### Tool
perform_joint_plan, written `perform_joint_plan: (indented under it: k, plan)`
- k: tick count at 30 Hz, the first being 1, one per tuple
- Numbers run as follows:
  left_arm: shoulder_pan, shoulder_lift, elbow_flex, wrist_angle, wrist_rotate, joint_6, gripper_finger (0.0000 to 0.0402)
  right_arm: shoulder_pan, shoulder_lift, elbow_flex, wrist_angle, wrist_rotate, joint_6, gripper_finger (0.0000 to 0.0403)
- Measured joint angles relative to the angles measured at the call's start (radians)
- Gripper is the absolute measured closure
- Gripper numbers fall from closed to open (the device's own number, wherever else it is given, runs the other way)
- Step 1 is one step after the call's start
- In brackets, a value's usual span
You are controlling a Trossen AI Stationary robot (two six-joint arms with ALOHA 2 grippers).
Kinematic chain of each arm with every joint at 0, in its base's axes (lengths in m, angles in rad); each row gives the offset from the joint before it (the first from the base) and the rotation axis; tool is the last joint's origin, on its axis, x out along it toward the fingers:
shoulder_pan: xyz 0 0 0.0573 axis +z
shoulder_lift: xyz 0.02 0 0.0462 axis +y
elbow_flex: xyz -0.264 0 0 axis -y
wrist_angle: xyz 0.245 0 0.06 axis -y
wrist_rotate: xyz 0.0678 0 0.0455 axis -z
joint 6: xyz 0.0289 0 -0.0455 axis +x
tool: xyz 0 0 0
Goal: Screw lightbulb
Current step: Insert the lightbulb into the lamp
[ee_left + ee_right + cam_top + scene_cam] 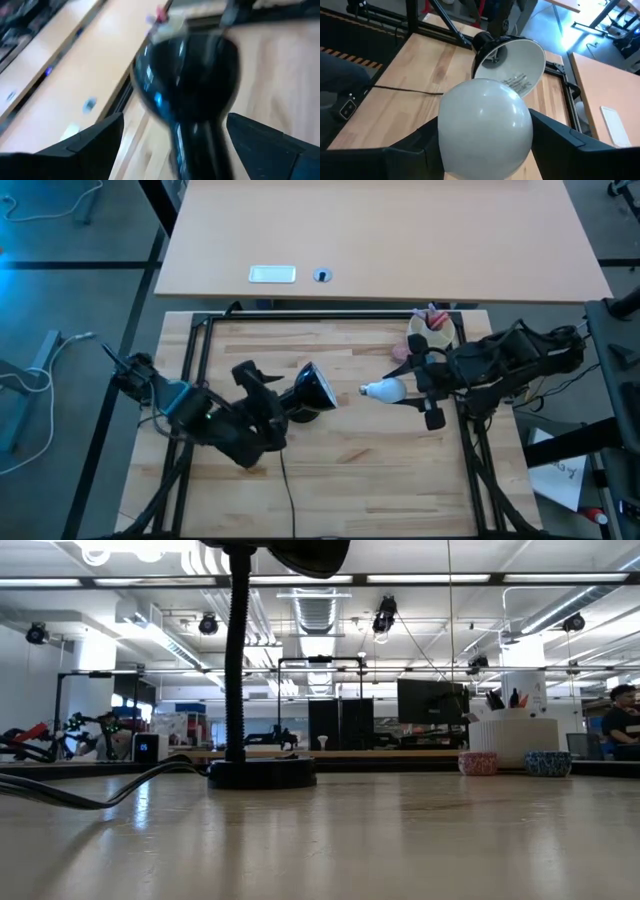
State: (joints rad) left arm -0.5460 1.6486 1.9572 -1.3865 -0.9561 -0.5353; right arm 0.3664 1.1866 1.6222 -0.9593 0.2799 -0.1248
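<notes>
Right wrist view: right gripper [482, 145] fingers pinch the lightbulb [484, 127] by its globe, mid-table at lamp shade's [318, 388] 3 o'clock. Likely light, smooth, fragile; grip gently. Left gripper [172, 132] fingers spread around shade's neck.

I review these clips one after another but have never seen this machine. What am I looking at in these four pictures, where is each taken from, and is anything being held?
It is a robot with two dark arms at a wooden table. One picture looks straight down from above, one looks level across the tabletop, and two come from cameras on the arms' wrists.

On the table stands a black desk lamp with its cord.

The right gripper holds a white lightbulb, aimed at the lamp's open shade but not yet in it.

The left gripper sits at the back of the shade with its fingers open on either side of the lamp's neck, not clamping it.

Near the far right corner sits a bowl of small things.
</notes>
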Motion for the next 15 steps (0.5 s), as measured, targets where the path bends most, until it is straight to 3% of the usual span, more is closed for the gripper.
perform_joint_plan:
  k: [4, 15]
  plan:
    - [-0.007, 0.094, 0.061, -0.17, -0.002, -0.131, 0.0058, 0.0, 0.0, 0.0, -0.002, 0.009, 0.012, 0.0187]
    - [0.008, 0.167, 0.082, -0.185, 0.084, -0.263, 0.0058, 0.0, 0.0, 0.0, -0.003, 0.01, 0.039, 0.0185]
